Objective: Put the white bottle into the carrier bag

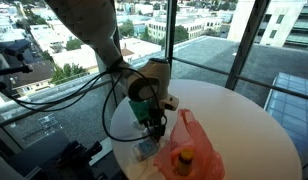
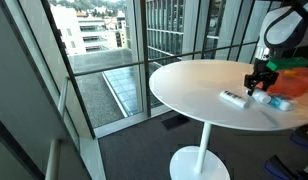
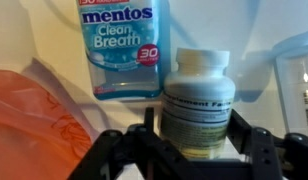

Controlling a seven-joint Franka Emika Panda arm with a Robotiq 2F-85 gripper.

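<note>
The white bottle (image 3: 199, 100), with a white cap and a dark supplement label, sits between my gripper's (image 3: 192, 128) two black fingers in the wrist view, and both fingers are still closing on it. In an exterior view my gripper (image 1: 149, 122) is low over the round white table (image 1: 244, 120), just beside the orange carrier bag (image 1: 199, 150); the bottle itself is hidden there. The bag also shows at the left of the wrist view (image 3: 34, 120). In the exterior view from across the table my gripper (image 2: 257, 85) is next to the bag (image 2: 291, 88).
A blue Mentos Clean Breath pack (image 3: 119, 45) lies just beyond the bottle. A small white object (image 2: 232, 97) lies on the table (image 2: 194, 85) nearby. A yellow-orange item (image 1: 182, 158) lies at the bag. Glass walls surround the table.
</note>
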